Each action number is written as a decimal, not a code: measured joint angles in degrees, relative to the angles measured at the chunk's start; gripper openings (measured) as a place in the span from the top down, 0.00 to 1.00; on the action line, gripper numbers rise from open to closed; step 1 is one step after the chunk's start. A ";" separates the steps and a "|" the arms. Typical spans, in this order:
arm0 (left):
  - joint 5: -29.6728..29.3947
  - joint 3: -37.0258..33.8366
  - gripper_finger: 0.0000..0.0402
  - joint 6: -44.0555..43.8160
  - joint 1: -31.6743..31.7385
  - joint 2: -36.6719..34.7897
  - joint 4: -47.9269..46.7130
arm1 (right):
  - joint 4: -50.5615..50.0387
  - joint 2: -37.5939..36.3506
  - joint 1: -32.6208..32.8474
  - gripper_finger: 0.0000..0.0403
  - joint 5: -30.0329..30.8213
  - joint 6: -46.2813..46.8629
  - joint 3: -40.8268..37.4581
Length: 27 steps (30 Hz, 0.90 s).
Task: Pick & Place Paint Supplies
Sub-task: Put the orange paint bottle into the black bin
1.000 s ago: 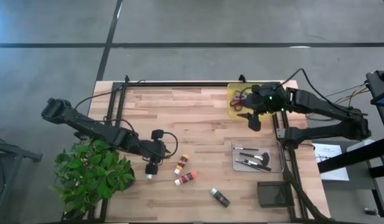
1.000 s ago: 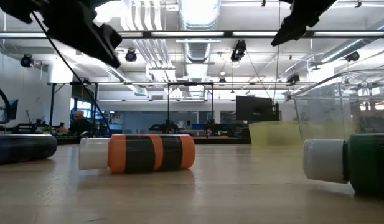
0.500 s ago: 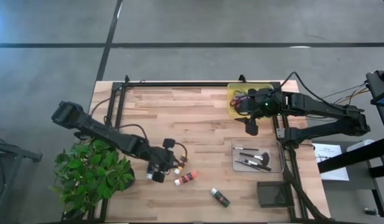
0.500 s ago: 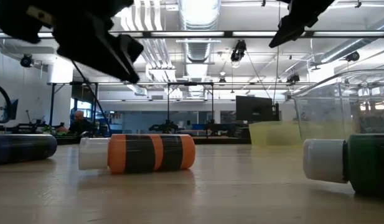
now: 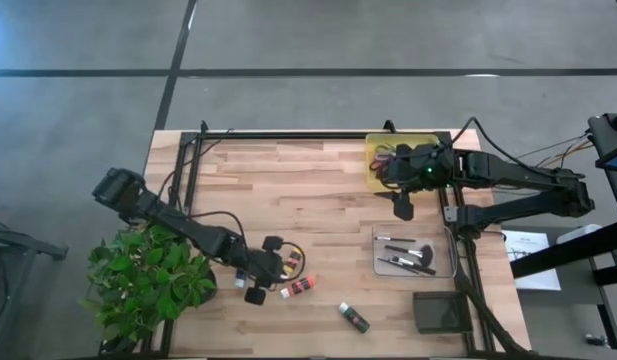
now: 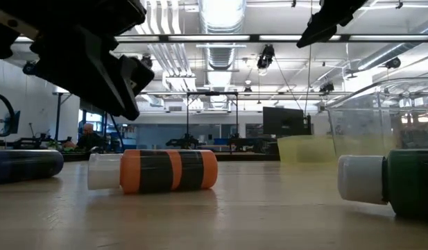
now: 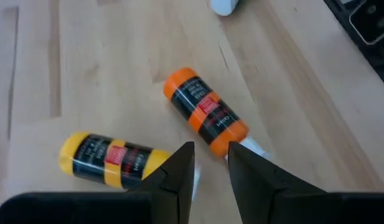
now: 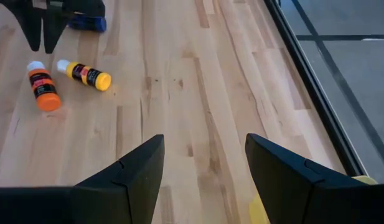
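- Orange paint tube (image 7: 205, 119) lies flat on the wooden table (image 5: 318, 190), just ahead of the left gripper (image 7: 209, 160); in the left wrist view its white-capped end sits right at the fingertips and its long axis runs away from them at a slant.
- Yellow paint tube (image 7: 112, 159) lies just beside it, its cap end also near the fingertips, the two tubes spreading apart like a V.
- Left gripper's fingers stand only a narrow gap apart and grip nothing; the gap looks thinner than either tube, so my judgement is they must spread before closing on one.
- From overhead, the left gripper (image 5: 271, 268) hovers at the front of the table over these two tubes, so this arm is plainly the nearer one.
- Blue-purple tube (image 8: 87, 23) lies close to the left arm, and the green tube (image 5: 354, 317) lies farther toward the front edge, apart from the others.
- Right gripper (image 5: 402, 203) hangs well apart at the table's rear right, fingers spread wide and empty.
- Yellow bin (image 5: 374, 160) beside it holds scissors (image 5: 387, 157).
- Clear tray (image 5: 380, 268) holds the dark brushes (image 5: 409, 256).
- Dark box (image 5: 440, 312) sits at the front right corner; I cannot tell what is in it.
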 joint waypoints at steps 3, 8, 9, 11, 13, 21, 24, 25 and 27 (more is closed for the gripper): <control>-0.02 0.00 0.74 -2.81 -0.85 1.02 0.42 | -0.02 0.00 0.61 0.44 0.02 0.38 0.00; 0.06 0.00 0.74 -5.42 -1.68 4.51 1.76 | 0.00 0.00 0.95 0.44 0.03 0.43 0.00; 0.02 0.00 0.74 -5.92 -1.68 4.99 1.86 | 0.00 0.00 0.92 0.44 0.08 0.43 0.00; 0.02 0.00 0.74 -7.36 -1.85 5.62 2.57 | 0.02 0.00 0.95 0.44 0.08 0.50 0.00; 0.88 0.23 0.74 -9.00 -2.31 6.04 3.64 | 0.02 0.02 0.95 0.44 0.08 0.54 0.00; 2.37 0.28 0.74 -12.67 -5.19 6.17 9.36 | 0.17 0.02 0.95 0.44 0.19 0.61 0.00; -0.72 0.24 0.74 -13.73 -5.65 6.27 9.24 | 0.33 0.02 0.95 0.44 0.21 0.61 0.00; -1.57 0.24 0.74 -14.25 -5.66 6.32 9.16 | 0.51 0.02 0.95 0.44 0.21 0.61 0.00; -2.03 0.24 0.74 -14.75 -5.64 6.53 9.14 | 0.70 0.02 0.95 0.44 0.21 0.89 0.00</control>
